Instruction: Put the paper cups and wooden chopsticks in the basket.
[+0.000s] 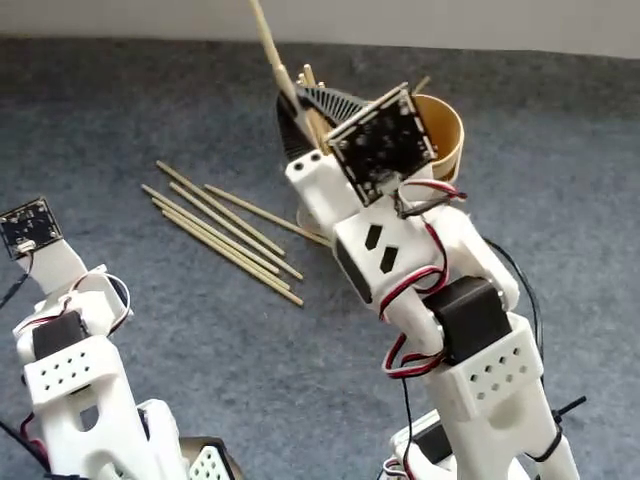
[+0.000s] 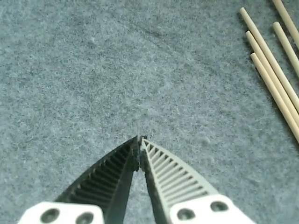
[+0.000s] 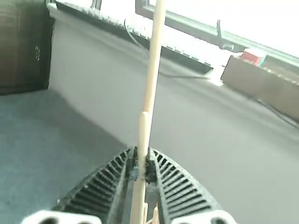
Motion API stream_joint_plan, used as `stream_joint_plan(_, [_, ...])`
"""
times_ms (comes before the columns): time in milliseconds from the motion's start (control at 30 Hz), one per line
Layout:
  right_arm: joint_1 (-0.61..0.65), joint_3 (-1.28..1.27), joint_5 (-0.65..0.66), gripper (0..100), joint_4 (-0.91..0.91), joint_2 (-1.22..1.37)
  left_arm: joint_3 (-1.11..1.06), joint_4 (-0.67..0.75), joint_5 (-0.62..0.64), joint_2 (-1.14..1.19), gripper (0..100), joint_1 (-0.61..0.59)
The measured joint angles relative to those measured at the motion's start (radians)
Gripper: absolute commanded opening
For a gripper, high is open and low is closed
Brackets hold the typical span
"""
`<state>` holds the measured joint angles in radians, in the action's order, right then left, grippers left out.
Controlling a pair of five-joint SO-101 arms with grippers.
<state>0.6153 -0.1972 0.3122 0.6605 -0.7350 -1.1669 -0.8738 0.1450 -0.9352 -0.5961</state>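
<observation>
The pale wooden chopstick [image 3: 152, 70] is pinched between the ribbed black jaws of the right gripper [image 3: 141, 163], raised above the table just beside the tan basket. Its upper end runs off the top edge in both the high and right wrist views, and its lower end runs off the bottom edge in the right wrist view. A shorter stick lies against it at the grip; whether that one is clamped too is hard to tell. The white right arm [image 1: 400, 260] covers the basket's lower half. Beyond the arm from the basket, loose wooden chopsticks [image 1: 225, 232] lie roughly parallel on the grey carpet [image 1: 120, 110]. Farther still from the basket, the left gripper [image 2: 139, 149] hangs over the carpet with its tips pressed together, holding nothing. The held chopstick stands steeply, its long axis leaning away from the basket
</observation>
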Motion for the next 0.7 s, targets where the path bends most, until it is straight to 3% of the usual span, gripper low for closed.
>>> stream_joint_plan(300, [-0.075, 0.000, 0.000, 0.5, -0.362, 0.000, 0.000, 0.000, 0.000, 0.000, 3, 0.000])
stream_joint_plan(500, [-0.129, 0.000, -0.002, 0.5, -0.496, 0.041, 0.000, 0.000, 0.000, 0.000, 3, 0.000])
stream_joint_plan(700, [-0.253, 0.000, -0.222, 0.5, -0.525, 0.187, 0.000, 0.003, 0.000, 0.000, 3, 0.000])
